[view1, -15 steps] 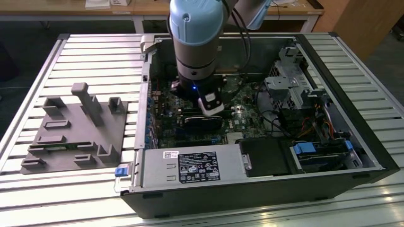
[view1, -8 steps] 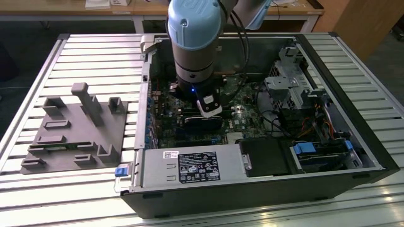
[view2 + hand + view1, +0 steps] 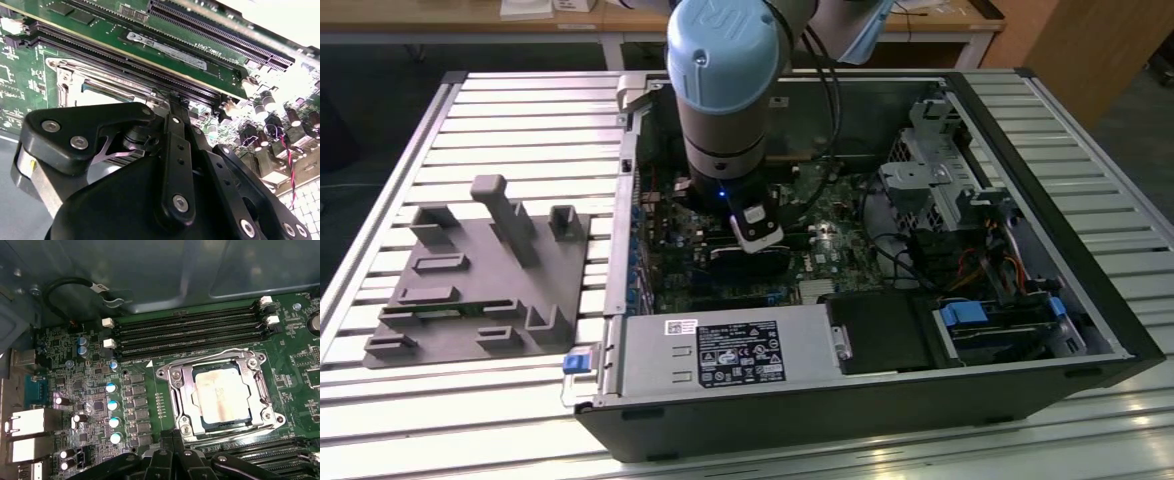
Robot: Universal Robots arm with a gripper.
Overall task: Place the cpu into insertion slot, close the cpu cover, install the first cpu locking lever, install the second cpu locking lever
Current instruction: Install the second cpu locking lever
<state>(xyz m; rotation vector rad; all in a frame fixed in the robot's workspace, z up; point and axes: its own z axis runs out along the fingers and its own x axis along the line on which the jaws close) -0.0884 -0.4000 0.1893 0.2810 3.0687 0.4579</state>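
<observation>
Gripper (image 3: 175, 452) low over the green motherboard (image 3: 90, 385), just beside the insertion slot (image 3: 172, 377); fingers shut, holding nothing. Cpu (image 3: 220, 397) seated in slot, cpu cover (image 3: 187, 400) down flat around it. Beyond: memory slots (image 3: 190, 330), open computer case (image 3: 1067, 250) on slatted table (image 3: 520, 110).

Arm (image 3: 724, 90): thick grey cylindrical segments, pale blue round joint cap on top, dark band lower down with a small blue light. Black cables run behind it. Wrist carries a white and black module. Gripper (image 3: 170, 112): black plastic-looking linkage bars fastened with silver round-head screws; what may be a yellow sticker on its side.
</observation>
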